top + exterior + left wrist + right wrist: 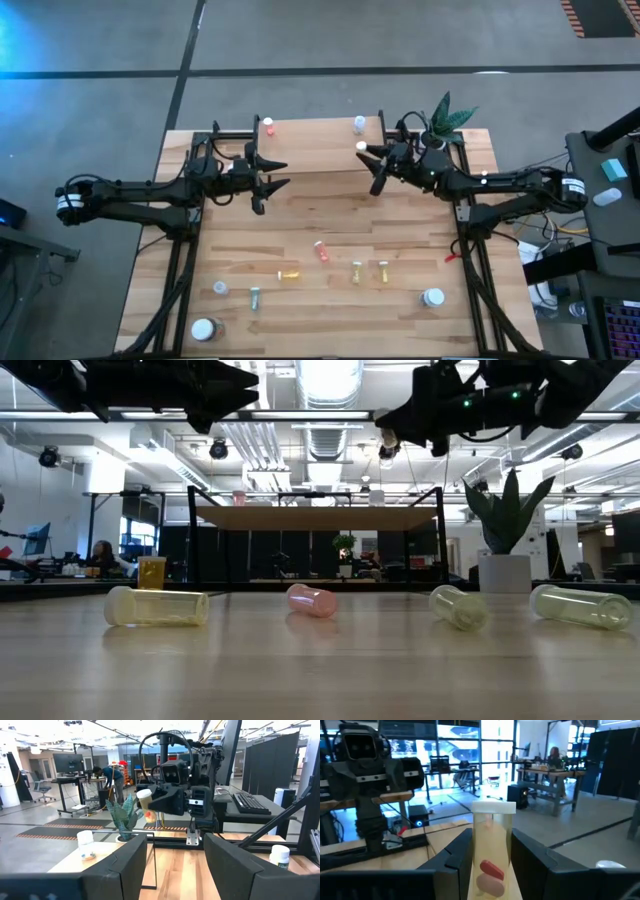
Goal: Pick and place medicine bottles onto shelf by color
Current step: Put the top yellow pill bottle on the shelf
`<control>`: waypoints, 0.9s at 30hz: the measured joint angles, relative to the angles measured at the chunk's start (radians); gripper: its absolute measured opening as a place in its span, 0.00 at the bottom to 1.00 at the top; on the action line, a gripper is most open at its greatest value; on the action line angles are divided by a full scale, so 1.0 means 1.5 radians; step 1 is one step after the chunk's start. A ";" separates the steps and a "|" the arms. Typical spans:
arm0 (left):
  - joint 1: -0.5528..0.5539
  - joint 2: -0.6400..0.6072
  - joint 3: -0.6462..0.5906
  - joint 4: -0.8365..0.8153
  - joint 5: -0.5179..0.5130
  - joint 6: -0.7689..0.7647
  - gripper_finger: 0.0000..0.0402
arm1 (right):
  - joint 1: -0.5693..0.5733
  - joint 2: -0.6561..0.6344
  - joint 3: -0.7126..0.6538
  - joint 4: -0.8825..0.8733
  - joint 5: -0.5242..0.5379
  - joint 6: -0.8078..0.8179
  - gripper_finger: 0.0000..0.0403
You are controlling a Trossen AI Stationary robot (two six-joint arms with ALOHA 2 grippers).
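A clear white-capped vial [491,855] holding pills stands upright between the fingers of the right hand [372,165], raised above the shelf [320,150] at the counter's [400,240] far edge, while the left hand [268,180] hovers opposite, jaws parted and empty.

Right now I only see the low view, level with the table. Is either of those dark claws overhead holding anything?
Observer: Yes. The right gripper is shut on a clear vial with a white cap, and pills show inside it.
Visitor: And the other claw?
Observer: The left gripper is open with nothing between its fingers. From above, it hangs near the front edge of the shelf, towards the shelf's left end.
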 joint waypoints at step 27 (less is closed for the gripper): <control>0.000 0.086 0.020 0.051 0.000 -0.015 0.45 | -0.078 0.248 -0.002 0.303 0.024 -0.012 0.28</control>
